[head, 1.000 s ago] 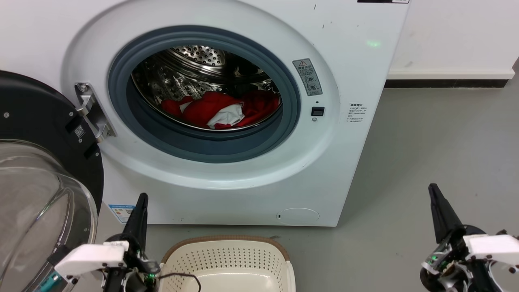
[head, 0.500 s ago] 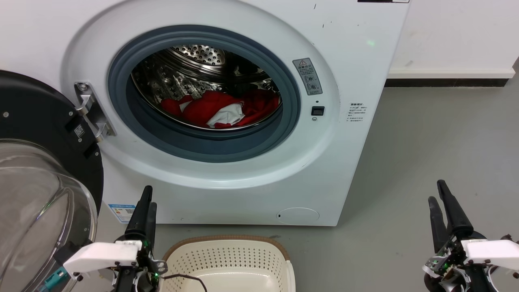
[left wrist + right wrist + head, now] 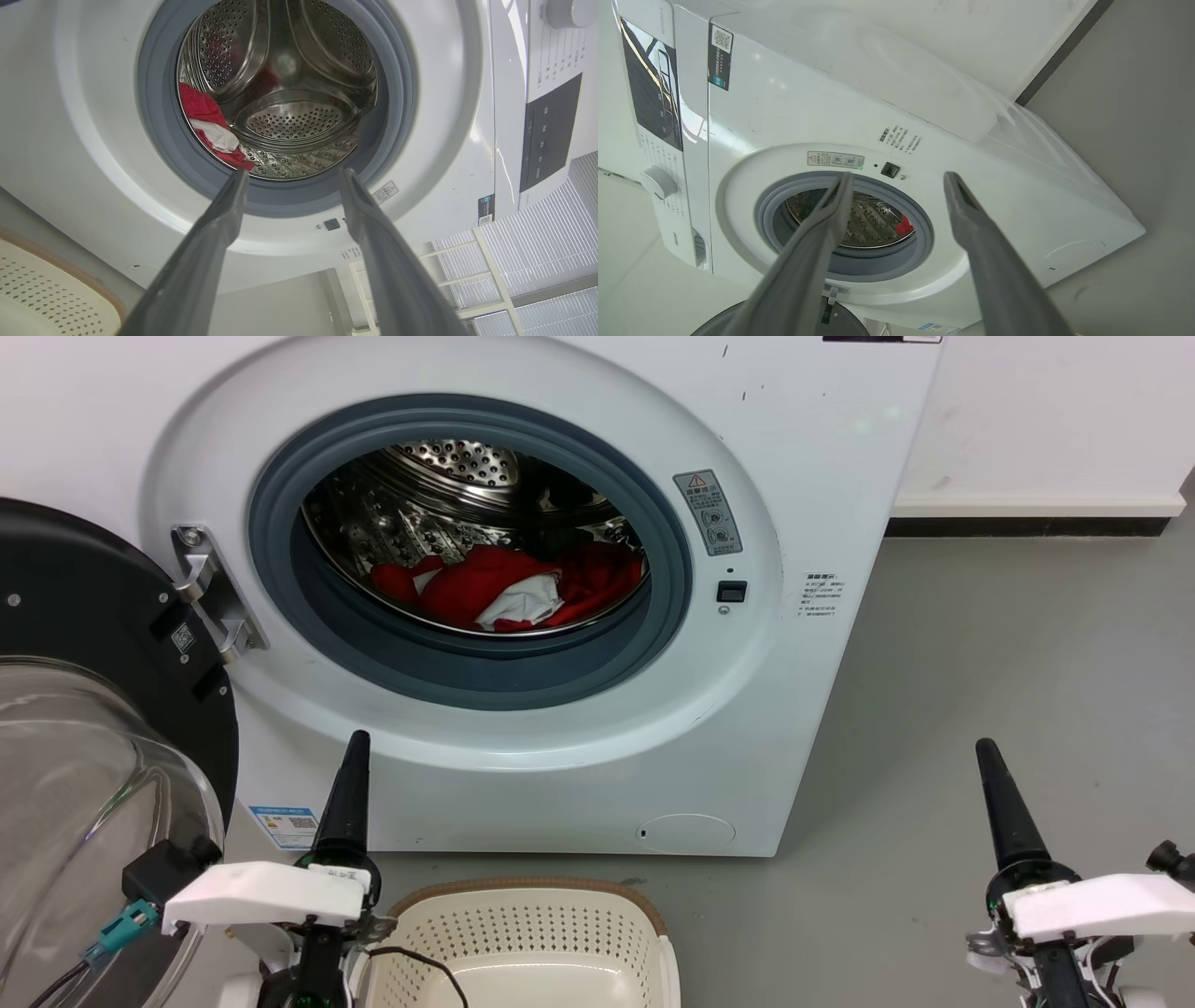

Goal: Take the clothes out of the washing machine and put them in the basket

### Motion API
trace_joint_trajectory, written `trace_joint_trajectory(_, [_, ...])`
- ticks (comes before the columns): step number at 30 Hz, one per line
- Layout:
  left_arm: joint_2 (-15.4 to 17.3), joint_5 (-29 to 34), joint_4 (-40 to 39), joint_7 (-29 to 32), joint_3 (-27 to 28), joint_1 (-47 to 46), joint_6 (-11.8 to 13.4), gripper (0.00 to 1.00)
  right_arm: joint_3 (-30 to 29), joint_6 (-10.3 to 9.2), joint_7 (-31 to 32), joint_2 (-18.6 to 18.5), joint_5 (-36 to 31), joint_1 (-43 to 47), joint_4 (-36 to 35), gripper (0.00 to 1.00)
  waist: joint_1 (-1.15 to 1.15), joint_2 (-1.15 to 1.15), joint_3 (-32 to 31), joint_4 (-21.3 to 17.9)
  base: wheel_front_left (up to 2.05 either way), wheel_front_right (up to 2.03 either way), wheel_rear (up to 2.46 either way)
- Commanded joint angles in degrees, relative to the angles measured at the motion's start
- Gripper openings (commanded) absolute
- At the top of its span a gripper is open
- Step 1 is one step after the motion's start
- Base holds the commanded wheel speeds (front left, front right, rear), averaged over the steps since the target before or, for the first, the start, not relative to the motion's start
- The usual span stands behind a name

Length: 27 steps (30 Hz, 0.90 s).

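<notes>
The red and white clothes [image 3: 504,588] lie low at the front of the shiny drum [image 3: 448,462] in the washing machine [image 3: 822,476], and the basket [image 3: 523,887] sits on the floor [image 3: 1008,663] just below the grey ring [image 3: 467,683], likely so they have a short way to go. The glass door [image 3: 84,616] is swung wide open to the left, so the way in through that ring is free. The left gripper [image 3: 292,173] and right gripper [image 3: 896,175] both hold nothing, fingers spread apart and pointing up at the ring; the left one looks nearer, between door and basket
</notes>
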Motion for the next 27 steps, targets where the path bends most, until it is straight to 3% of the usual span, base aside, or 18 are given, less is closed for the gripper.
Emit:
trace_joint_trajectory(1, [0.2,3.8,-1.1,-0.8,-0.6,-1.8,-0.1,1.00,0.4,0.00,-0.9,-0.2,-5.0,-0.5,-1.2,1.00,0.00,0.00,0.0,0.0,0.00,0.00,0.00])
trace_joint_trajectory(20, [0.1,25.5,0.8,-5.0,-2.6,-3.0,0.4,1.00,1.2,0.00,-4.4,-0.2,-28.0,0.2,-0.8,1.00,0.00,0.00,-0.1,0.1,0.00,0.00,0.00])
trace_joint_trajectory(27, [0.1,30.4,1.7,-6.1,-2.9,-3.4,0.8,1.00,1.1,0.00,-4.8,-0.2,-33.0,0.6,-1.0,1.00,0.00,0.00,-0.1,0.1,0.00,0.00,0.00])
